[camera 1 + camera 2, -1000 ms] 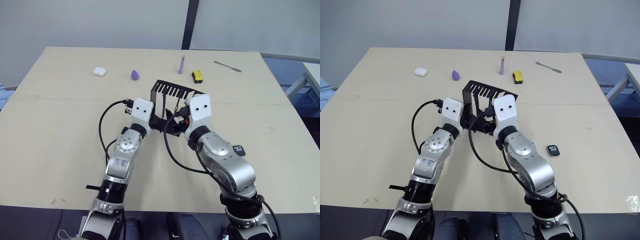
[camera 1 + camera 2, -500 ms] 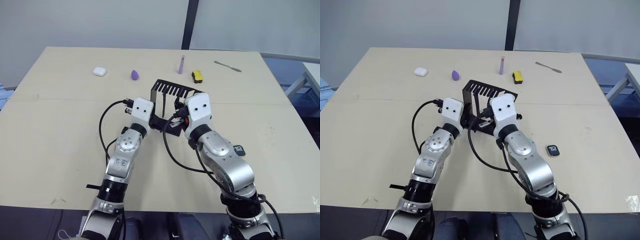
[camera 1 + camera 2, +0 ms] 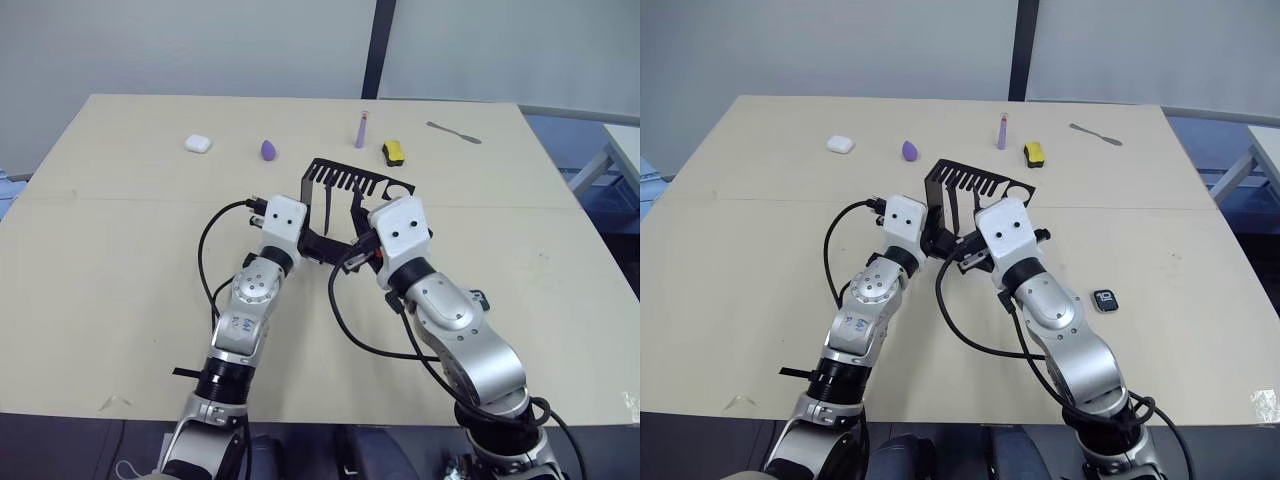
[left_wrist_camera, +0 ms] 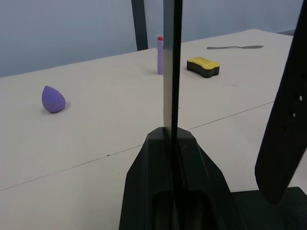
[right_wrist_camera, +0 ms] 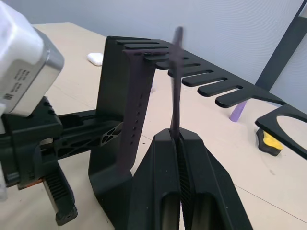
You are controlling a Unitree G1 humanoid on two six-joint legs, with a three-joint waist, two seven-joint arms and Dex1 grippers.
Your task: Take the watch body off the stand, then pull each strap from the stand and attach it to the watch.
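Pale table (image 3: 120, 250) first: stand (image 3: 345, 180) mid-table, light and tippy I'd guess. Left gripper (image 4: 171, 139) is clamped on its upright. Right gripper (image 5: 175, 139) pinches one floppy strap (image 5: 176, 81) low down; the other strap (image 5: 136, 110) hangs from the comb. Only the right eye catches the watch (image 3: 1106, 299), lying off right.

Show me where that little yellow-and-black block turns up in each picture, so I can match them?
Left eye view: yellow-and-black block on the table's far side, beyond the stand.
Right eye view: same spot.
Left wrist view: lying on the table beside the lilac tube, at.
Right wrist view: partly hidden under the stand's round-hole plate.
Shared landmark: the upright lilac tube next to it.
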